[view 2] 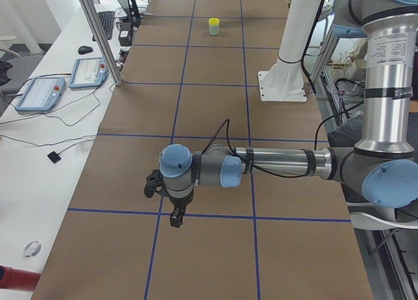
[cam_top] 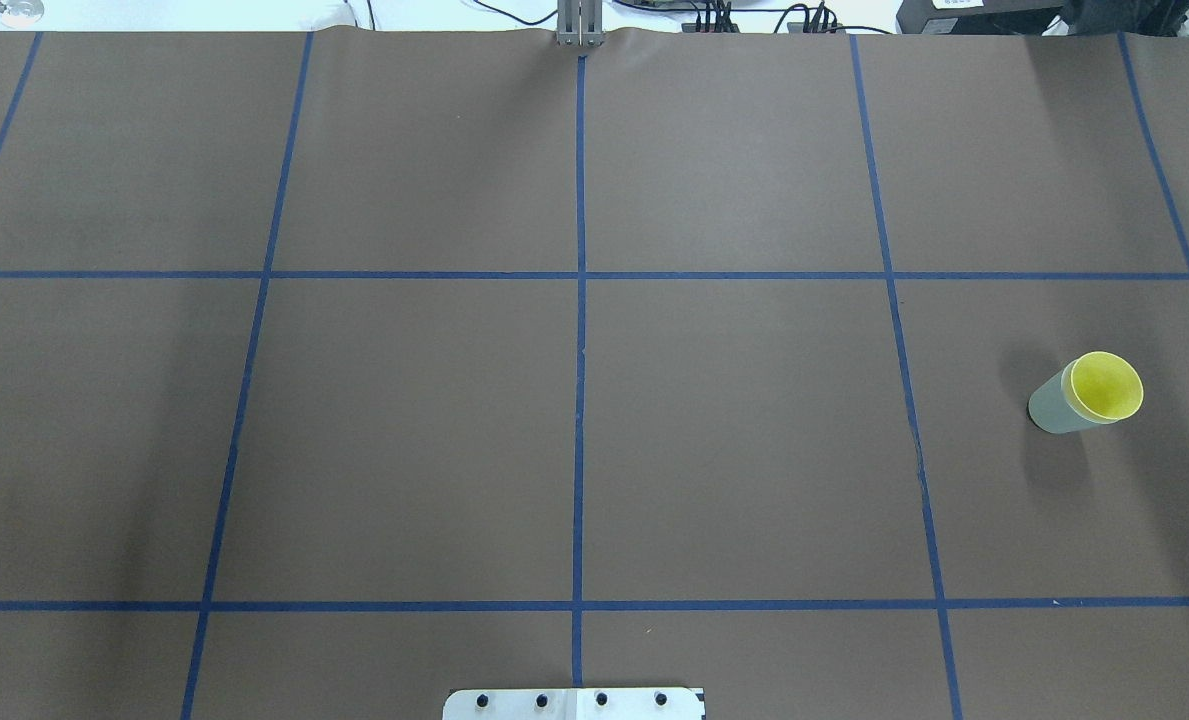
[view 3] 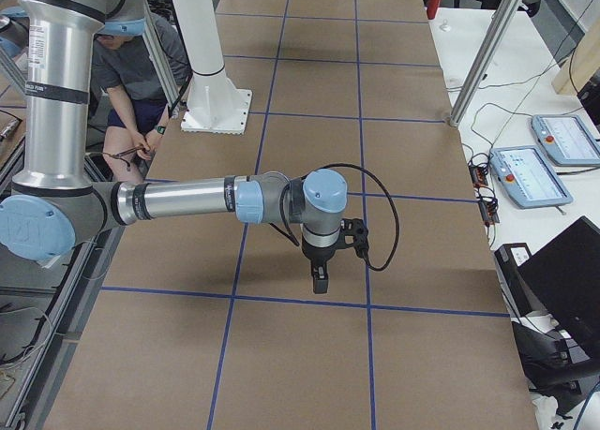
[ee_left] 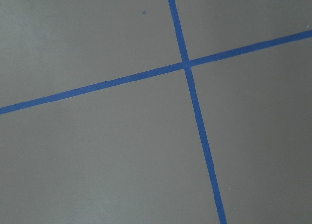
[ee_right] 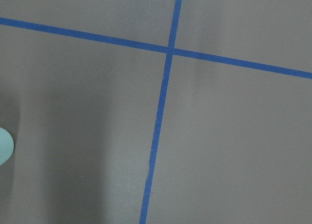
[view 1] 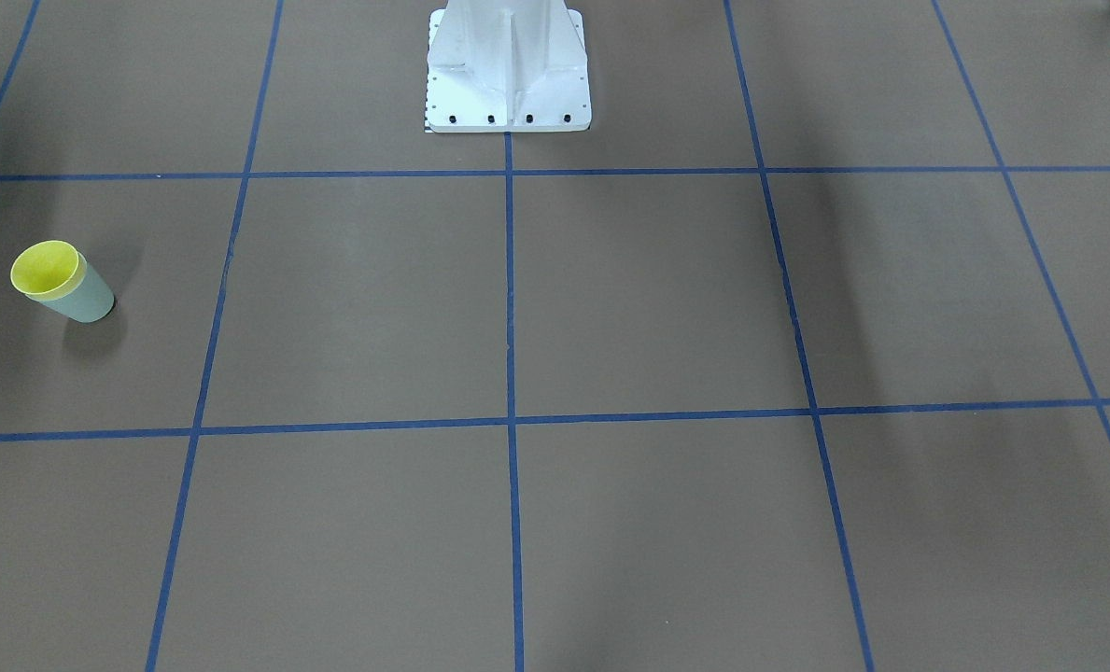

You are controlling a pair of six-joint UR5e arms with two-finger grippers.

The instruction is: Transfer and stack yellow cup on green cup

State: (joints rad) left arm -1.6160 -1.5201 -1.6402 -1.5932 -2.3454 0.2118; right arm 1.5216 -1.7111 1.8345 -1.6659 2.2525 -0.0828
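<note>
sits nested upright in the green cup (cam_top: 1054,405): the yellow cup (cam_top: 1106,387), well apart from the left gripper (view 2: 175,219) and off to one side of the right gripper (view 3: 321,282), touched by neither. cannot tell whether either gripper is wide or narrow. probably light, thin, stiff and a little slippery plastic; if needed, better to pinch gently across the yellow rim wall.

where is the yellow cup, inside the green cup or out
Inside. The yellow cup is nested in the green cup: only its rim and inner wall show above the green wall, and the pair stands upright.
</note>
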